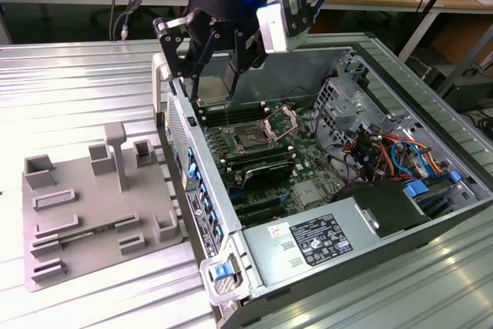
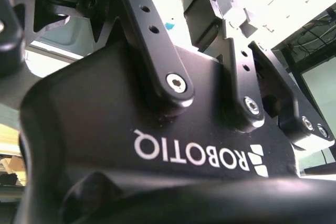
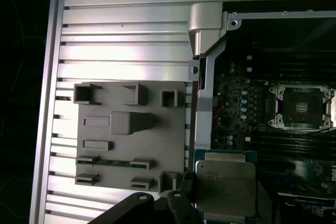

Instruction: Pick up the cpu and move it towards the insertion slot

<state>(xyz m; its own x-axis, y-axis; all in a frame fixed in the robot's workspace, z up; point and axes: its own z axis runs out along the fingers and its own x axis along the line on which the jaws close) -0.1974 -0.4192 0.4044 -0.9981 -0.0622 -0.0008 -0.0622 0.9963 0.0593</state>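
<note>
Exterior view: the gripper hangs over the open computer case, above the green board, toward the end of the case on that view's left.
Grip: the fingers are closed onto the cpu, which is clamped between them and held up in the air.
Chip: in the first wrist view the cpu's pale silvery top faces the camera with a green edge around it. It appears in front of the board, close to the case wall.
Slot: the insertion slot is a dark square socket in a shiny metal frame. Its bracket stands swung open in the exterior view. In the first wrist view the cpu is apart from it.
Tray: the grey tray lies on the ribbed metal table just outside the case, on the exterior view's left, with raised frames and blocks on it.
Second wrist view: the gripper's black body and linkage arms with their screws appear from close by.
Power supply: a silver box at the case's near end in the exterior view.
</note>
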